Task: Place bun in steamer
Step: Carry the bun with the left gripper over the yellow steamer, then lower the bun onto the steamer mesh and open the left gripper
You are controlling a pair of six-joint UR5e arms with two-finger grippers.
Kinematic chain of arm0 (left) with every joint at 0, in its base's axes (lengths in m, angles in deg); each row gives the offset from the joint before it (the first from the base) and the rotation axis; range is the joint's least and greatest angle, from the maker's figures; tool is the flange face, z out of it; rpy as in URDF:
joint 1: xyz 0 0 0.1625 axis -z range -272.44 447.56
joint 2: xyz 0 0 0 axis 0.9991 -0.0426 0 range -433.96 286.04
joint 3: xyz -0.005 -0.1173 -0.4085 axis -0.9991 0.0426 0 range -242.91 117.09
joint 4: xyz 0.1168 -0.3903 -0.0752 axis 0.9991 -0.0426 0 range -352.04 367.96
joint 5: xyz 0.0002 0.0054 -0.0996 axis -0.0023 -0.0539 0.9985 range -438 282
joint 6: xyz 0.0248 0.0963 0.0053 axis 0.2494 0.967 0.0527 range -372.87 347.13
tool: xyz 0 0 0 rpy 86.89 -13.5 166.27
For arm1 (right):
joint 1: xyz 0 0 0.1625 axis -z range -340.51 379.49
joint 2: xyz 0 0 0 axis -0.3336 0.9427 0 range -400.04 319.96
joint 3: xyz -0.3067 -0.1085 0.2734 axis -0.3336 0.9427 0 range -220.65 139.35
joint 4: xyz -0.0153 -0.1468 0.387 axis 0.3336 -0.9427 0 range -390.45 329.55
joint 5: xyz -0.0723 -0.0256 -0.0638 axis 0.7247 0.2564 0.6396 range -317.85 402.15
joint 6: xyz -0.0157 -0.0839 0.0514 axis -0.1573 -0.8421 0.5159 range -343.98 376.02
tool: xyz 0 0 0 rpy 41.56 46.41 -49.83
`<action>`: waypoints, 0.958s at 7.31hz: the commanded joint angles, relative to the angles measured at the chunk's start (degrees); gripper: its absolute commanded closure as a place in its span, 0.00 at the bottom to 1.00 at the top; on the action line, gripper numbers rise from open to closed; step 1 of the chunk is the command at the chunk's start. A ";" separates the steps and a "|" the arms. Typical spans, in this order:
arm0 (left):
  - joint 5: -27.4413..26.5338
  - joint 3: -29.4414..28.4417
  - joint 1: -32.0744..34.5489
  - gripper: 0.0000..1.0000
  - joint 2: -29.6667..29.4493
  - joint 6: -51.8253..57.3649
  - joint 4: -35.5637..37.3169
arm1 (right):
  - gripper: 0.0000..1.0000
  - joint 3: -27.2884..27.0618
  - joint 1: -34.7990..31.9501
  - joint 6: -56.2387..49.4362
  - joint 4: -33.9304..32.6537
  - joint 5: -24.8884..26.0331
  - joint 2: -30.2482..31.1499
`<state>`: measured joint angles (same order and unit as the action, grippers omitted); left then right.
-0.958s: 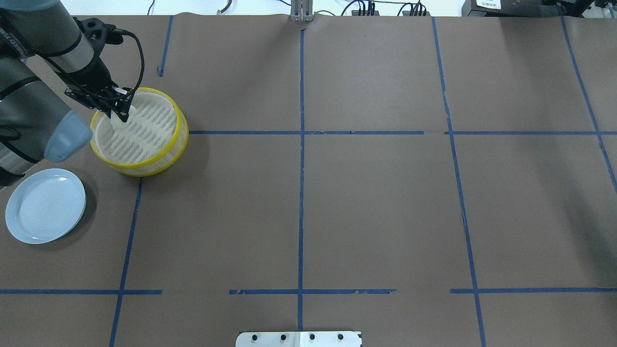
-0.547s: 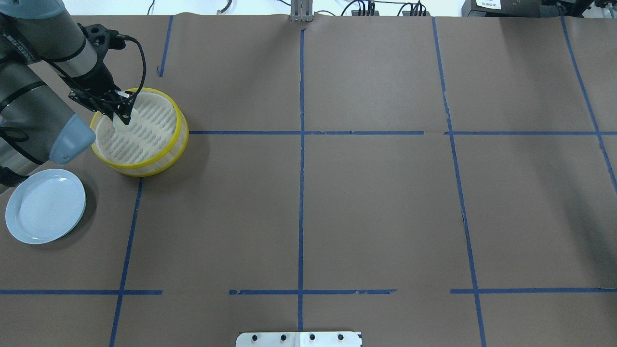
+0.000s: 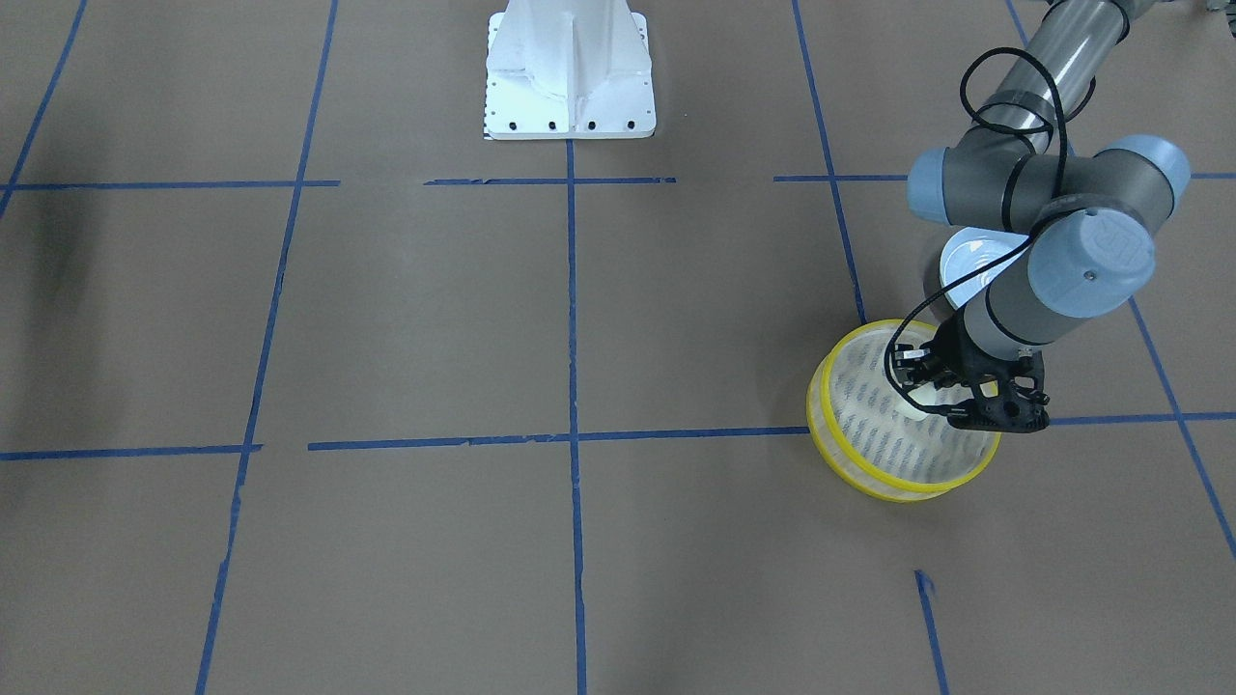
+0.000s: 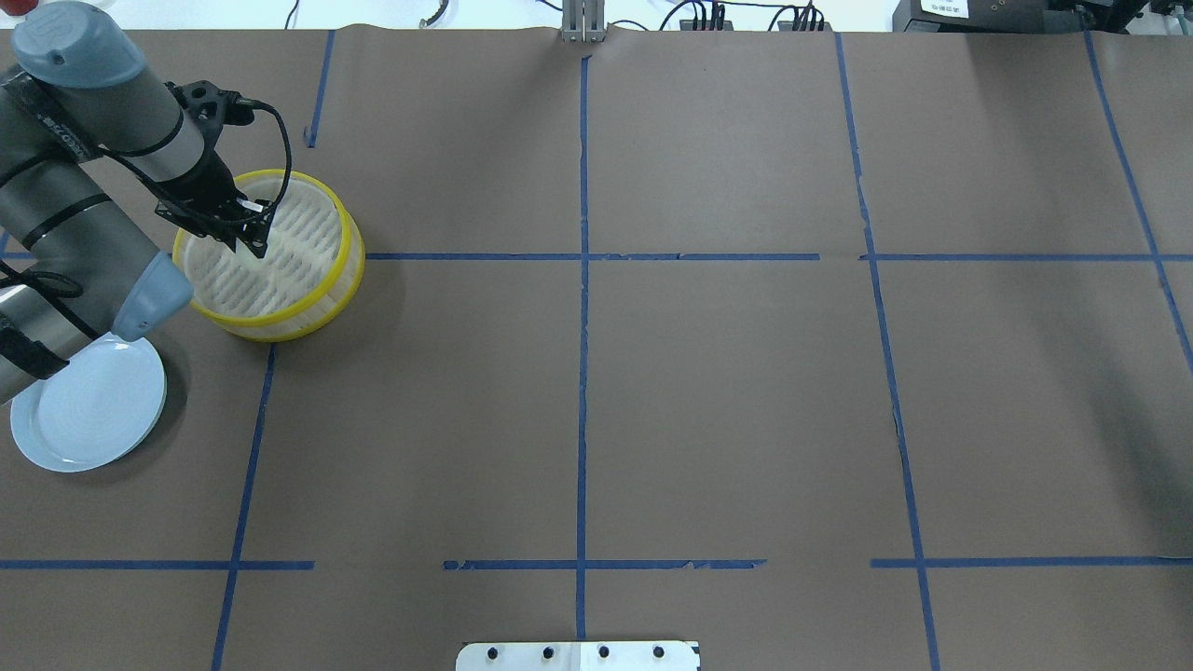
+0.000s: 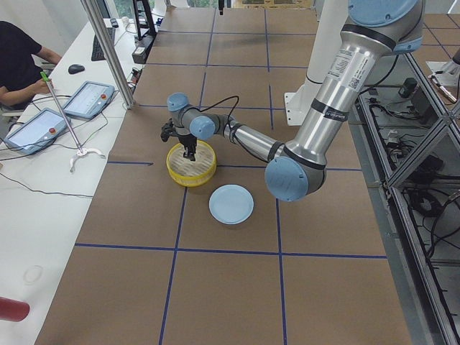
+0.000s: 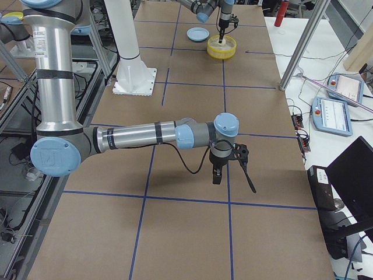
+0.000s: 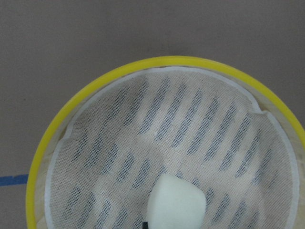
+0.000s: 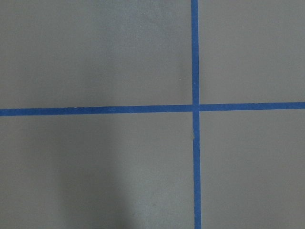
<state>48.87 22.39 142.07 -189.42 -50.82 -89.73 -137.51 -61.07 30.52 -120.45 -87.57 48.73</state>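
Note:
The steamer (image 4: 272,319) is a round basket with yellow rims at the table's left; it also shows in the front view (image 3: 874,480) and the left wrist view (image 7: 167,61). My left gripper (image 4: 252,240) reaches down inside it, over its slatted, cloth-lined bottom, shut on the cream-white bun (image 7: 176,202). The bun sits low in the basket, near its back-left part; I cannot tell whether it touches the bottom. The fingers mostly hide it in the overhead view. My right gripper (image 6: 217,175) shows only in the exterior right view, low over bare table; I cannot tell whether it is open or shut.
A pale blue plate (image 4: 84,415) lies in front of and left of the steamer, partly under my left arm's elbow. Brown paper with blue tape lines covers the table. The robot's white base (image 3: 570,68) stands at the middle near edge.
My left gripper has moved right and down, deeper into the steamer, with the bun in it. The left elbow now overlaps the plate's edge.

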 commanded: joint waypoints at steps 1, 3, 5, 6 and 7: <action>-1.53 -0.66 -1.41 0.68 0.06 -1.51 -1.88 | 0.00 0.00 -0.04 0.00 0.00 0.00 0.00; -1.54 -0.66 -1.42 0.02 -0.03 -1.35 -1.97 | 0.00 0.00 -0.04 0.00 0.00 0.00 0.00; -1.54 -0.40 -1.42 0.00 -0.03 -1.17 -2.06 | 0.00 0.00 -0.04 0.00 0.00 0.00 0.00; -1.54 -0.22 -1.42 0.00 0.06 -1.17 -1.97 | 0.00 0.00 -0.04 0.00 0.00 0.00 0.00; -1.71 0.74 -1.33 0.00 0.06 -0.91 -1.97 | 0.00 0.00 -0.04 0.00 0.00 0.00 0.00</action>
<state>47.29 22.33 140.66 -189.40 -51.94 -91.73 -137.51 -61.11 30.52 -120.45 -87.57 48.73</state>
